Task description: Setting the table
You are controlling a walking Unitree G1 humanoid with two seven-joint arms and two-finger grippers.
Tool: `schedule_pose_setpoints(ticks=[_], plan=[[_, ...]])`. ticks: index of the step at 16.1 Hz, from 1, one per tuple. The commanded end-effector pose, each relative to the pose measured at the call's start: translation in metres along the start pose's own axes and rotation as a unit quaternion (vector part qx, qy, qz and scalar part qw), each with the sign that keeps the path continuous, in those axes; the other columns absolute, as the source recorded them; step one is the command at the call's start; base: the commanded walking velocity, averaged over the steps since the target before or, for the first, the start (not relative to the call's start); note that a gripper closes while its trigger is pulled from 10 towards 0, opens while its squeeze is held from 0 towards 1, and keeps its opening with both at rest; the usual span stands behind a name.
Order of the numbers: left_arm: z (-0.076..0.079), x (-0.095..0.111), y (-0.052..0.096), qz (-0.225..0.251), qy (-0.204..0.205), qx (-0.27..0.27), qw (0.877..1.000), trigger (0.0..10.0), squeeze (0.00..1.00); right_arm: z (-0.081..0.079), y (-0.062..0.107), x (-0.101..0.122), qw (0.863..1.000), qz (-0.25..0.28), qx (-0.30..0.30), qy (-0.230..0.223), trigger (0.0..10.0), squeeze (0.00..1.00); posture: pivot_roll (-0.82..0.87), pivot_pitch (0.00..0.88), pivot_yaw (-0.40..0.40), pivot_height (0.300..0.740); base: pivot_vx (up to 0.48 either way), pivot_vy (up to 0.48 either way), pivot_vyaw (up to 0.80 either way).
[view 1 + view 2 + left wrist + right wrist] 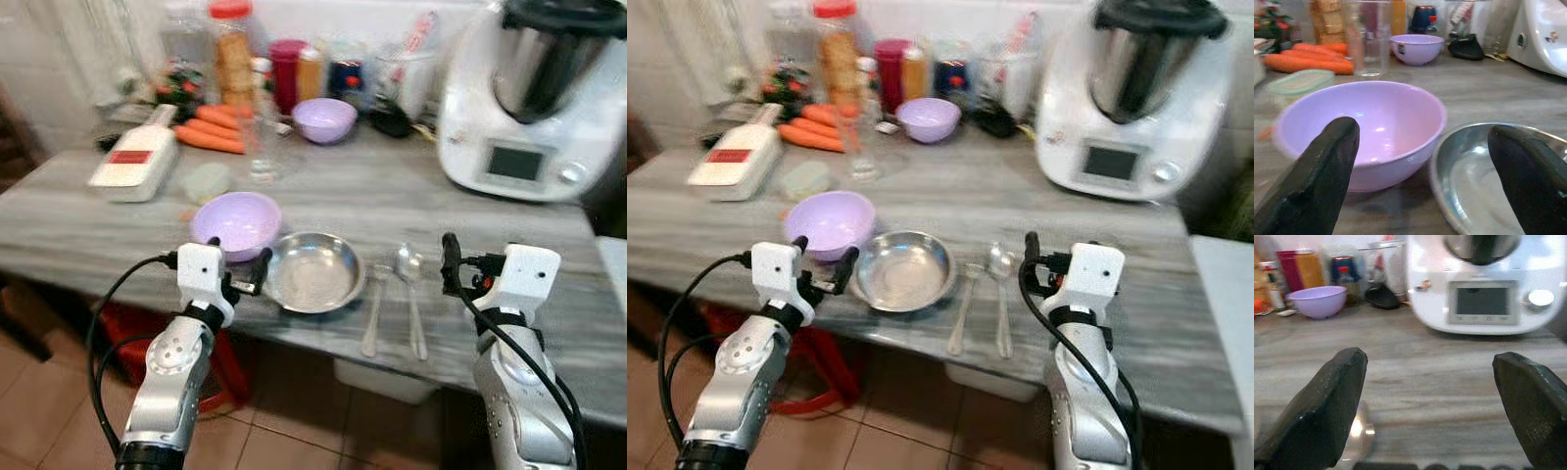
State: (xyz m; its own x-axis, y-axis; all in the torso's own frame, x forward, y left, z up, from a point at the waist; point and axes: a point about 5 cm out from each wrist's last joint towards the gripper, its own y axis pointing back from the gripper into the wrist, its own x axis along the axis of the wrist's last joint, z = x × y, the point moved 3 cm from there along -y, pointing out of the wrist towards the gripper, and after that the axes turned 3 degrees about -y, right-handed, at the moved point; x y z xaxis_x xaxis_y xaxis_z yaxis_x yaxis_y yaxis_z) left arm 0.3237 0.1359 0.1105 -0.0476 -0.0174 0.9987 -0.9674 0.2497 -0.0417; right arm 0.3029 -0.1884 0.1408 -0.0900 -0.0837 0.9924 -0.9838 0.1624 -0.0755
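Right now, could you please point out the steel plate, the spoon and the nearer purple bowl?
steel plate (312, 274), left eye view, bare centre.
spoon (409, 262), left eye view, its bowl.
nearer purple bowl (1371, 122), left wrist view, inner wall.

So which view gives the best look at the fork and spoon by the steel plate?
The left eye view: fork and spoon lie whole, side by side, right of the steel plate. The right eye view shows the same pair from a slightly shifted angle. The right wrist view gives just a blurred shiny patch at the near edge.
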Motion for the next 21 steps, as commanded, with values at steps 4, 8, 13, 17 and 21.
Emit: schedule_pose_setpoints(ticks=[4,8,13,17,21], plan=[[-0.0035,0.0003,-0.0047,-0.01,-0.014,0.015,1.0,10.0,0.0,0.0007,0.001,0.0026,1.0,0.006,-0.001,0.001,10.0,0.0,-0.07,0.0,0.023,0.74,0.0,0.0,-0.8],[-0.0046,0.0011,-0.0054,-0.009,-0.017,0.018,1.0,10.0,0.0,-0.0008,0.0021,0.0011,1.0,0.005,0.002,0.001,10.0,0.0,-0.07,0.0,0.023,0.74,0.0,0.0,-0.32],[-0.0052,0.0014,-0.0056,-0.01,-0.02,0.019,1.0,10.0,0.0,-0.001,0.0021,-0.0004,1.0,0.003,0.004,0.003,10.0,0.0,-0.06,0.0,0.023,0.74,-0.212,0.0,0.0],[-0.0046,0.0009,-0.0057,-0.011,-0.022,0.017,1.0,10.0,0.0,-0.0028,0.002,-0.0008,1.0,0.005,0.009,-0.002,10.0,0.0,-0.06,0.0,0.021,0.74,-0.277,0.0,0.0],[-0.0043,0.0005,-0.0069,-0.011,-0.022,0.016,1.0,10.0,0.0,0.0035,0.0002,-0.0022,1.0,0.001,-0.011,0.004,10.0,0.0,-0.06,0.0,0.019,0.74,-0.277,0.0,0.0]])
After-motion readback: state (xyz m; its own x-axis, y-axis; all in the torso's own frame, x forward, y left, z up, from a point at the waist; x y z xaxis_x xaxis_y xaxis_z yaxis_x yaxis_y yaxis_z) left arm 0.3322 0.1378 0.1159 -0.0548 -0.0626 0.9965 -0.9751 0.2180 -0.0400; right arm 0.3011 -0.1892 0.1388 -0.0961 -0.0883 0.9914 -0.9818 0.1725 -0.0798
